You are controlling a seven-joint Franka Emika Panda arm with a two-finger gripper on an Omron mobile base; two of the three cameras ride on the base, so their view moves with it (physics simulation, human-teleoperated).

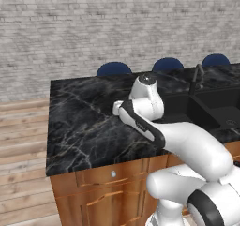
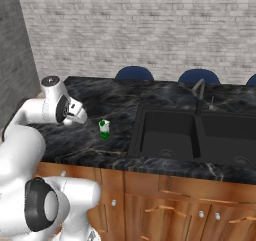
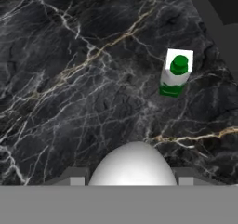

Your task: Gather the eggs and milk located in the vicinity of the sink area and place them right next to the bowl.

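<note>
gripper (image 3: 133,165) is empty and open, held above the black marble counter (image 3: 69,93). likely light, smooth, rounded & fragile, so prob. slipping if squeezed off-centre; gripping across its widest part w/ gentle force looks safest. milk (image 3: 175,74) is standing upright on the counter beside the sink (image 2: 192,135), untouched. arm is folding back over the counter w/ hand pointing down.

White gripper dome's (image 3: 133,165) lower half cut off by bottom band; sink (image 2: 195,135) right basin cropped.
</note>
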